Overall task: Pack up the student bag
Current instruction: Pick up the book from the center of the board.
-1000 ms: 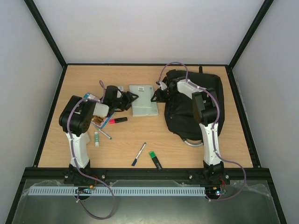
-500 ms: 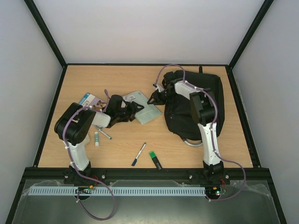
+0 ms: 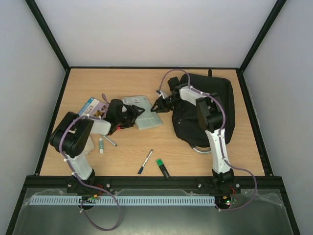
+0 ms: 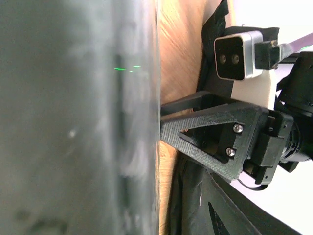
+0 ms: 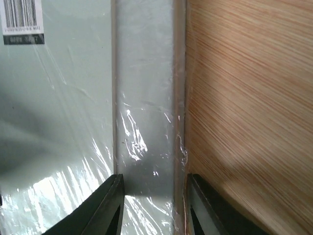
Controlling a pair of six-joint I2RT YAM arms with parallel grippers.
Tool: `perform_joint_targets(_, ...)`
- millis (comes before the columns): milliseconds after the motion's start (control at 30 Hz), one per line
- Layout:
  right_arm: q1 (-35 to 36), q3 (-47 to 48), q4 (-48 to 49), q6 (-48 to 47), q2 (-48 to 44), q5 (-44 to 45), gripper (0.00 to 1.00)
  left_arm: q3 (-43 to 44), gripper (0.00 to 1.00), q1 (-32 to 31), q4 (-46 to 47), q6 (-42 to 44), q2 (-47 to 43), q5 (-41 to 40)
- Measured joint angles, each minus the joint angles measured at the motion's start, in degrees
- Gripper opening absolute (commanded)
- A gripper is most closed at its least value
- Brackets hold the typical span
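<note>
The student bag (image 3: 208, 105), a large black backpack, lies at the right rear of the table, its silvery loop handle (image 3: 197, 149) toward me. A pale grey plastic-wrapped book (image 3: 143, 116) lies askew just left of it. My right gripper (image 3: 159, 105) reaches out from over the bag. In the right wrist view its fingers (image 5: 108, 208) clamp the book's spine (image 5: 146, 122) from both sides. My left gripper (image 3: 134, 115) is at the book's left edge. In the left wrist view the book's cover (image 4: 73, 117) fills the left half and hides one finger. The right gripper (image 4: 215, 142) shows opposite.
A blue-and-white booklet (image 3: 93, 106) lies at the left rear. A glue stick (image 3: 101, 144) and a silver pen (image 3: 109, 141) lie by the left arm. A blue pen (image 3: 145, 161) and a green marker (image 3: 163, 168) lie near the front edge.
The book has shifted left and toward me and turned askew. Both grippers moved with it, the left one pulling back, the right one reaching further left off the bag.
</note>
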Motion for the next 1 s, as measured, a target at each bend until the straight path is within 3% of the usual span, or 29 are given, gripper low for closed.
perform_joint_targets(400, 0.35, -0.2, -0.28, -0.04, -0.09, -0.68, 0.41, -2.51, 0.19, 0.28, -2.43, 0.68, -4.59, -0.26)
perform_joint_targets(633, 0.59, -1.29, -2.86, -0.31, -4.09, 5.4, 0.54, -2.19, 0.18, 0.31, -11.23, 4.9, -10.27, 0.17)
perform_joint_targets(800, -2.73, -6.38, -2.91, 0.09, -15.3, 8.55, 0.65, 3.37, 0.18, 0.31, -18.8, 11.39, -13.77, 2.95)
perform_joint_targets(1000, -13.38, -12.76, -1.46, 0.11, -34.86, 6.54, 0.73, 11.74, 0.09, 0.44, -23.54, 19.67, -15.3, 7.72)
